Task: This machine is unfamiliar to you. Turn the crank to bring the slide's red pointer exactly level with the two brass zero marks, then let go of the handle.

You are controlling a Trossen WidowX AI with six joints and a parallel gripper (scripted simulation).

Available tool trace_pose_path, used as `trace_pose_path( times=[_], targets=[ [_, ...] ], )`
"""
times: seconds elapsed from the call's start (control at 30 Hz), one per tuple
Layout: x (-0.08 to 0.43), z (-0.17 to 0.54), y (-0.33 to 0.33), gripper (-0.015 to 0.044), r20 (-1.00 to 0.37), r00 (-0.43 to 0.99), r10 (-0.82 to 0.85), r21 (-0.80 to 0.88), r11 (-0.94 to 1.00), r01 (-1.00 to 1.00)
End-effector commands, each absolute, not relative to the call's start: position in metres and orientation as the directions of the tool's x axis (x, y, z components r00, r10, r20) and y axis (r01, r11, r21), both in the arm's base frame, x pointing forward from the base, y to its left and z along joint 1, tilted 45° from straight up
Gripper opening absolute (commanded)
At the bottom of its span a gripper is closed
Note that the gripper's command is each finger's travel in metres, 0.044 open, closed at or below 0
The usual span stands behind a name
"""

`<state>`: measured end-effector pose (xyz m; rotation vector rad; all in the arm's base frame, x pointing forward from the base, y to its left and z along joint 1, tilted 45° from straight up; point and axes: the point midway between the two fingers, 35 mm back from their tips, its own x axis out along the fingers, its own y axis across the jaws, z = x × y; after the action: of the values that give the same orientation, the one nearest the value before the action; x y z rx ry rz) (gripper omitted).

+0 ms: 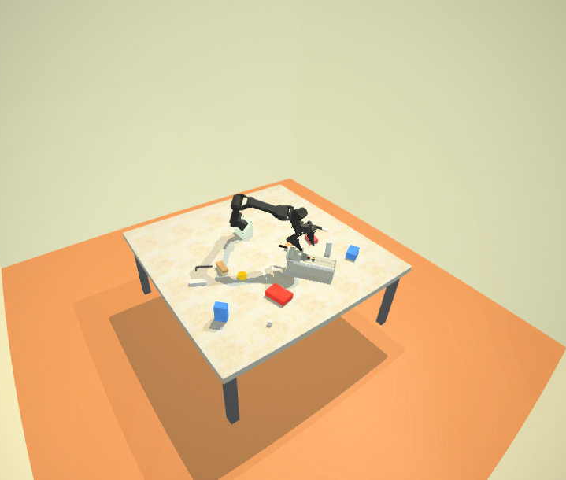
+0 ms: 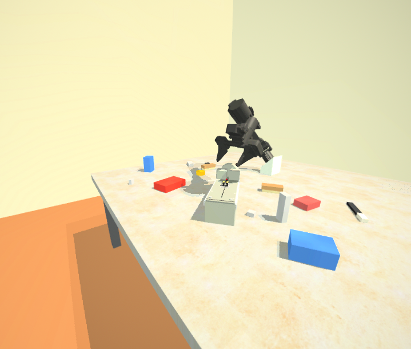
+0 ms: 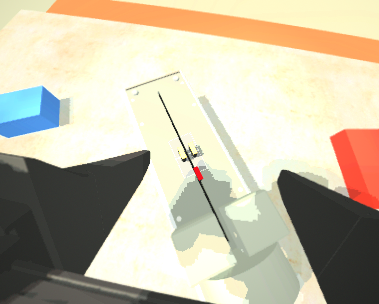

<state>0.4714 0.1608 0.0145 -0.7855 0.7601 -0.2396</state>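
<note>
- The machine [image 1: 310, 271] [image 2: 219, 212] [image 3: 159, 142] stands on the surface [image 1: 252, 338] [image 2: 273, 300] [image 3: 87, 55], with a raised housing [image 1: 294, 253] [image 2: 222, 174] [image 3: 254, 222] at one end
- The hand [image 1: 307, 247] [image 2: 227, 163] [image 3: 212, 165] is almost fully open and has hold of nothing; it is above the machine, near the housing
- The red pointer [image 1: 308, 256] [image 2: 226, 179] [image 3: 198, 173] is on the black slot line, just beside the two brass zero marks [image 2: 223, 182] [image 3: 193, 149], on the side of the housing, so it is not level with them
- The crank handle [image 1: 283, 246] shows dark beside the housing in the top view, apart from the fingers; I cannot see it in the wrist view
- A bright red block [image 1: 279, 293] [image 2: 169, 183] [image 3: 364, 167] lies near one long side of the machine, and a blue block [image 1: 352, 252] [image 2: 313, 249] [image 3: 22, 112] is on the other side, farther away
</note>
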Motion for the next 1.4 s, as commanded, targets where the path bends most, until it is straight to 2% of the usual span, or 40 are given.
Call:
trace_pose_path(
  times=[0.0, 0.63, 1.37],
  targets=[
    [0.471, 0.013, 0.161, 0.044, -0.53, 0.714, -0.457, -0.713, 0.696, -0.084],
    [0.467, 0.05, 0.194, 0.044, -0.537, 0.711, -0.454, -0.712, 0.696, -0.093],
    [0.376, 0.09, 0.153, 0.044, -0.756, 0.615, -0.224, -0.607, 0.589, -0.533]
  ],
)
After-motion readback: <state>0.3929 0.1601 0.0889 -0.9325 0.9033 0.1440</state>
